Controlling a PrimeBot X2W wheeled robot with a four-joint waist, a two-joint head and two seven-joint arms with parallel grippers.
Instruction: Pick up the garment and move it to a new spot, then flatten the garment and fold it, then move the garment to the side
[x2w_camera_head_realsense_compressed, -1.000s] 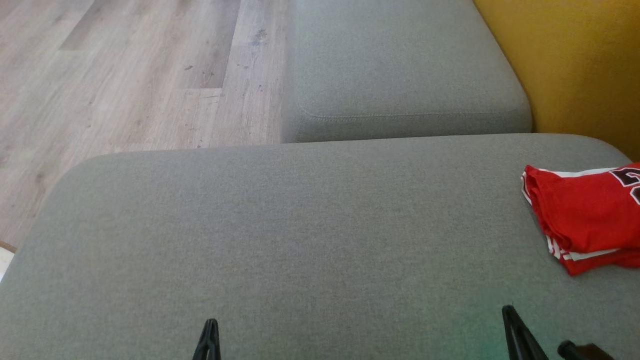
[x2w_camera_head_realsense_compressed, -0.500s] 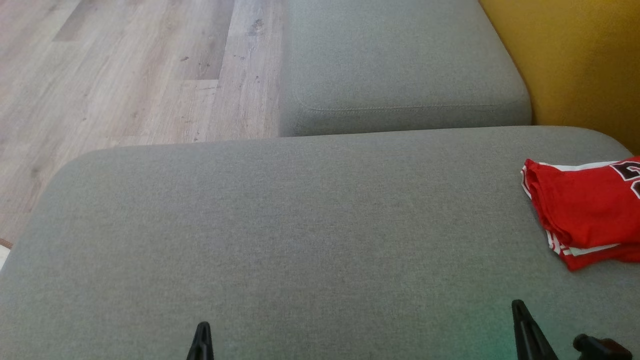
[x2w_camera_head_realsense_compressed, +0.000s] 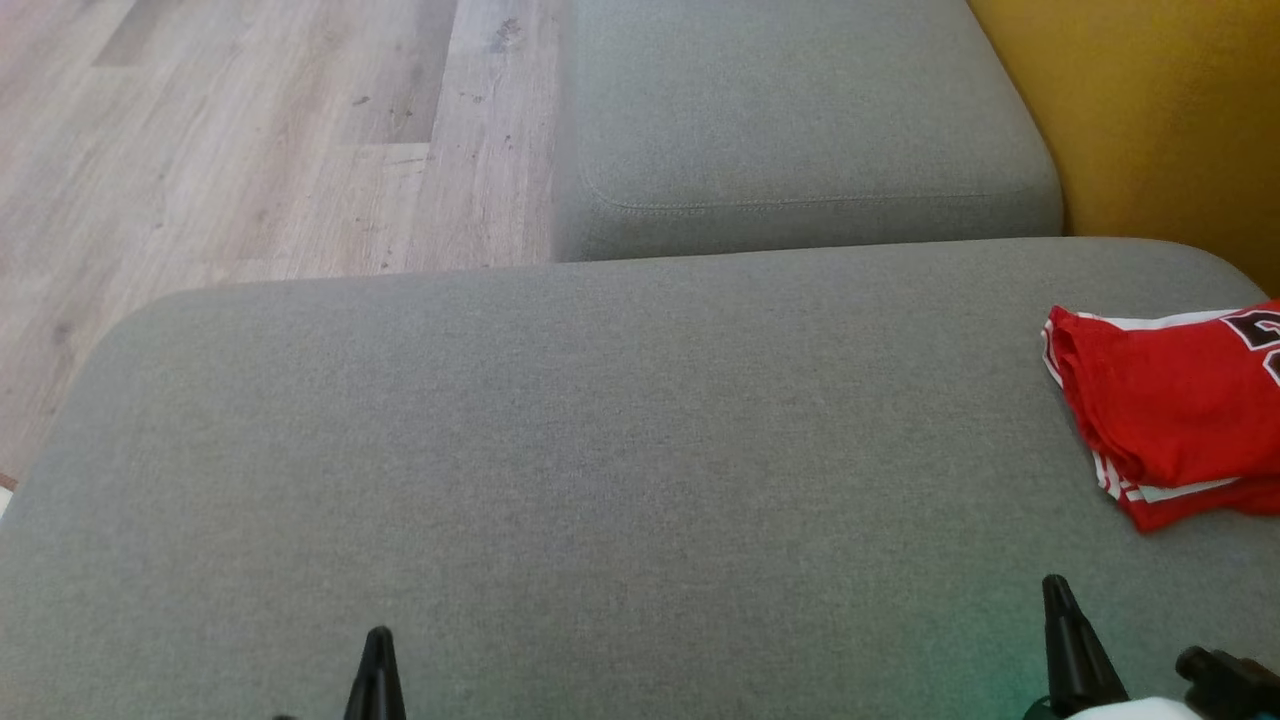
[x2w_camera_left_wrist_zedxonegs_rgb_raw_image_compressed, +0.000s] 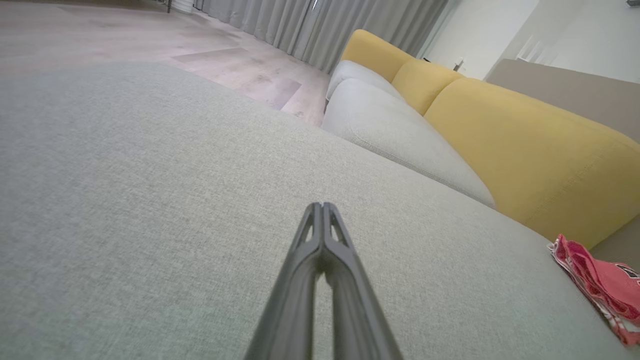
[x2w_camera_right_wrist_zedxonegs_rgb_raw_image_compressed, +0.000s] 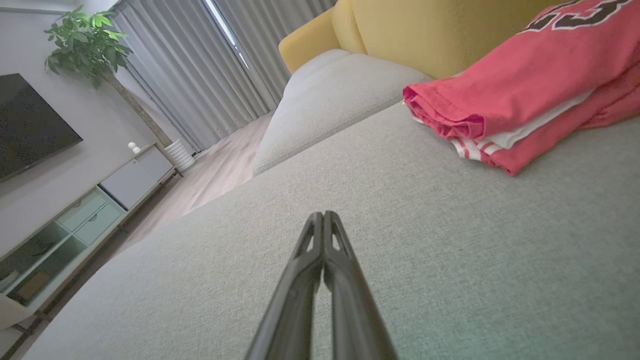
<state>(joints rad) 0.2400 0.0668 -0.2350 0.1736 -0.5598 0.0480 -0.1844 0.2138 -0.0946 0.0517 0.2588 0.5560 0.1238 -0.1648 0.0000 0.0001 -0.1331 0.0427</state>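
Garment (x2w_camera_head_realsense_compressed: 1170, 410) lies folded at sofa (x2w_camera_head_realsense_compressed: 600, 450) right end; final step looks done. Left gripper (x2w_camera_head_realsense_compressed: 378, 638) and right gripper (x2w_camera_head_realsense_compressed: 1056, 590) closed tight, empty. Next: just retreat.

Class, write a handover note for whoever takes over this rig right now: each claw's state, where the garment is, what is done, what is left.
Left claw: shut, empty, low over the grey seat cushion.
Right claw: shut, empty, over the same cushion, apart from the garment.
The garment: red, folded in layers, lying at the cushion's right side near the yellow backrest.
Done: it looks folded and set aside.
Left: probably nothing; check the fold is neat.
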